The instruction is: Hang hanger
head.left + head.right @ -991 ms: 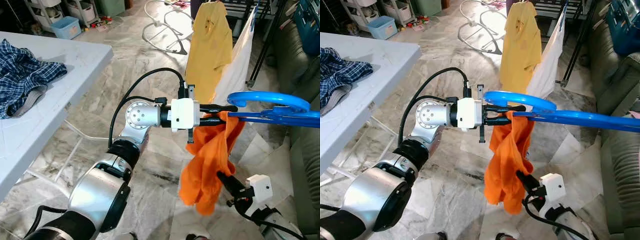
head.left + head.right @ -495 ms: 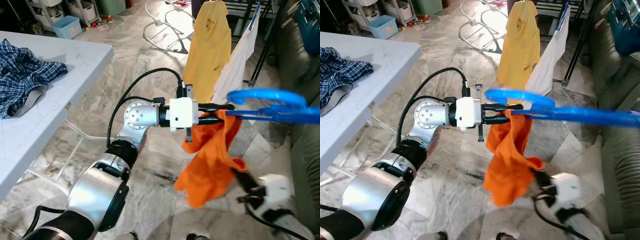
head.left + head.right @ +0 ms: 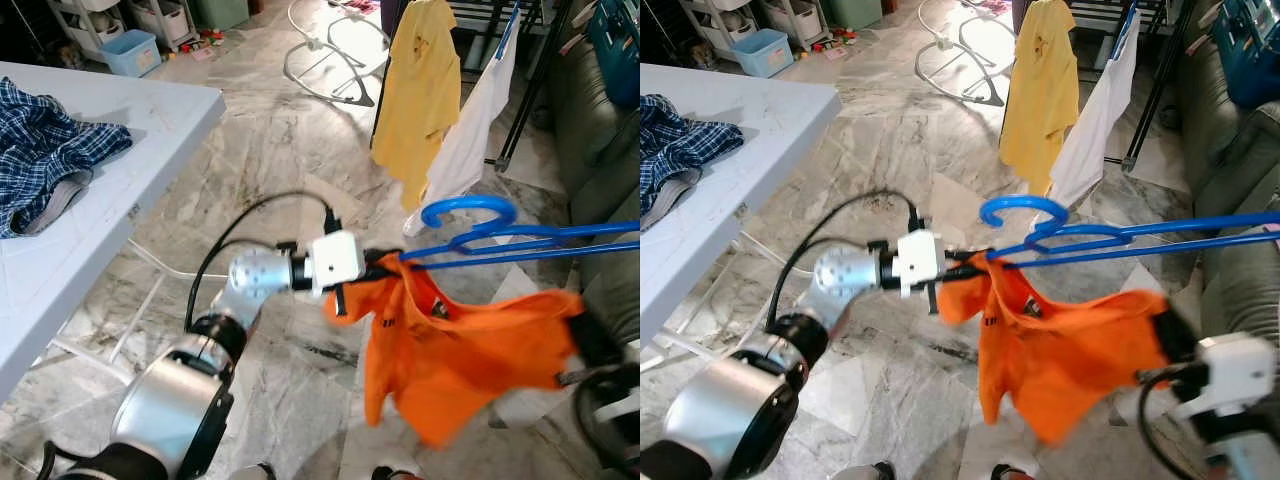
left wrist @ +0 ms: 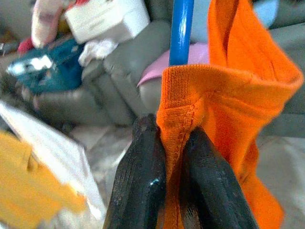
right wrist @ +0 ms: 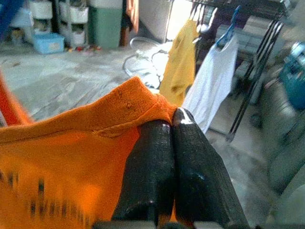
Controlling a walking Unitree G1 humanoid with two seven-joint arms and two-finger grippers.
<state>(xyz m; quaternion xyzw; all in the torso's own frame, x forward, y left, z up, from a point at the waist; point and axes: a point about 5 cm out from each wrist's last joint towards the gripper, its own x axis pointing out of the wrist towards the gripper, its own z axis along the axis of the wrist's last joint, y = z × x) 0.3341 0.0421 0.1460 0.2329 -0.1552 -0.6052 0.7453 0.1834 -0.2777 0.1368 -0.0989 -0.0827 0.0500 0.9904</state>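
Orange shirt (image 3: 450,340) spreading across mid-space. Left of it, open floor (image 3: 270,150) lying clear up to the counter (image 3: 120,150); sofa (image 3: 600,150) crowding its right.

The left arm reaches forward across the body, its left gripper (image 3: 385,266) pinched tight on orange cloth. The right gripper (image 3: 1168,338) is low at the right, fingers (image 5: 152,167) pressed together on cloth too.

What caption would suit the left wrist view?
Left pincer shut on the orange shirt near the collar, blue hanger rising behind it.
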